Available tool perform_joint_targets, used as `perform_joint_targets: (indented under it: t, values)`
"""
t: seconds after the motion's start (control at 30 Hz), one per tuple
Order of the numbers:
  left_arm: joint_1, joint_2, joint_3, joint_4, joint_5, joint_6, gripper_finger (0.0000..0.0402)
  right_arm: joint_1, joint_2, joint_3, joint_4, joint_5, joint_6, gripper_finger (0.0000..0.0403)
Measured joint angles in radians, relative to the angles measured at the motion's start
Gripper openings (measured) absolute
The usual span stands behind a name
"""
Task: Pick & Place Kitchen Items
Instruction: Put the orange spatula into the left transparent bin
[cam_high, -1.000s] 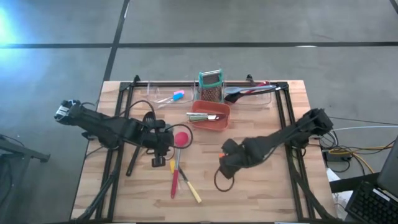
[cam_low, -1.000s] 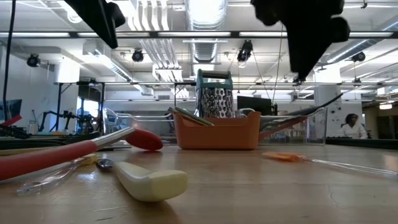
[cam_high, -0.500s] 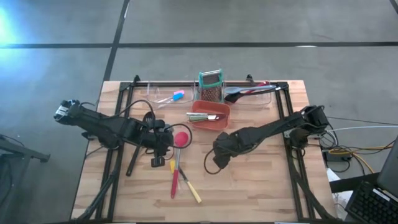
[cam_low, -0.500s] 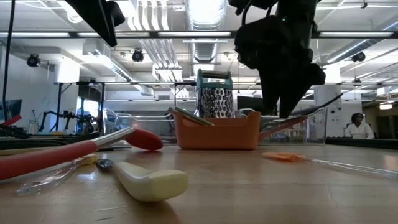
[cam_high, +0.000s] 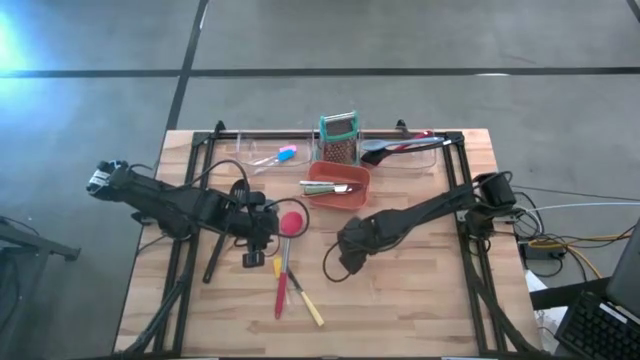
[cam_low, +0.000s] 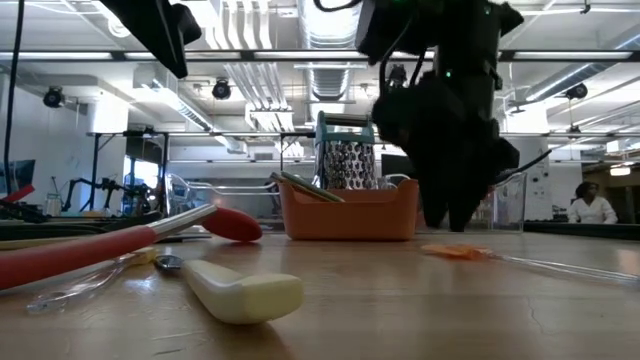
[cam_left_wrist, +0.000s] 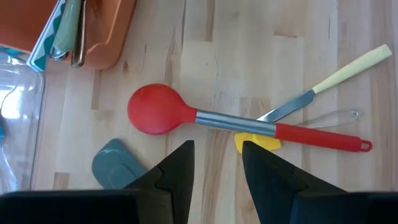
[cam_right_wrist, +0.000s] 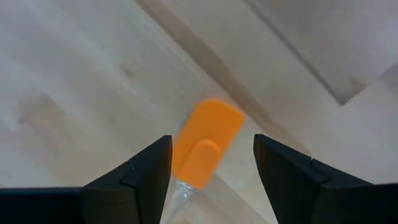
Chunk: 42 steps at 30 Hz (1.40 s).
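Note:
An orange scraper (cam_right_wrist: 205, 149) with a clear handle (cam_low: 560, 265) lies flat on the wood right of the table's middle (cam_low: 455, 252). My right gripper (cam_right_wrist: 208, 177) points down, open, a little above it (cam_low: 450, 222). One finger stands on each side of the orange blade, touching nothing. In the high view the gripper (cam_high: 348, 250) hides the scraper. My left gripper (cam_left_wrist: 217, 168) hangs open and empty above the table's left half (cam_high: 262, 235). Past it lie a red spoon (cam_left_wrist: 155, 109), a grey-blue scraper (cam_left_wrist: 115, 165) and a yellow-handled knife (cam_left_wrist: 348, 65).
A red-orange bin (cam_high: 338, 195) holding utensils stands at centre back, with a teal-framed grater (cam_high: 338, 140) behind it. Clear trays along the far edge hold a blue scraper (cam_high: 285, 153) and dark utensils (cam_high: 400, 147). Bare wood lies near the front right.
My right gripper has come down toward the orange scraper and a little toward the table's left edge. Its fingers now stand wider apart, on either side of the blade. Nothing on the table has moved.

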Motion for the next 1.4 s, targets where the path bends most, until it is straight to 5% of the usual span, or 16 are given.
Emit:
perform_joint_targets:
  t: [0.47, 0.9, 1.2, 1.4]
  values:
    - [0.000, 0.000, -0.001, -0.006, 0.000, -0.006, 0.0140, 0.010, 0.112, 0.004, 0.013, -0.081, 0.089, 0.0199]
    - [0.001, 0.000, -0.002, -0.005, -0.003, -0.008, 0.0140, 0.013, 0.065, 0.000, 0.024, -0.050, 0.125, 0.0023]
    - [0.002, 0.000, -0.003, -0.004, -0.004, -0.015, 0.0140, 0.023, -0.069, -0.002, 0.026, -0.060, 0.125, 0.0010]
    - [0.007, 0.000, -0.003, 0.012, -0.006, -0.056, 0.0140, 0.045, -0.192, -0.002, 0.021, 0.059, 0.125, 0.0010]
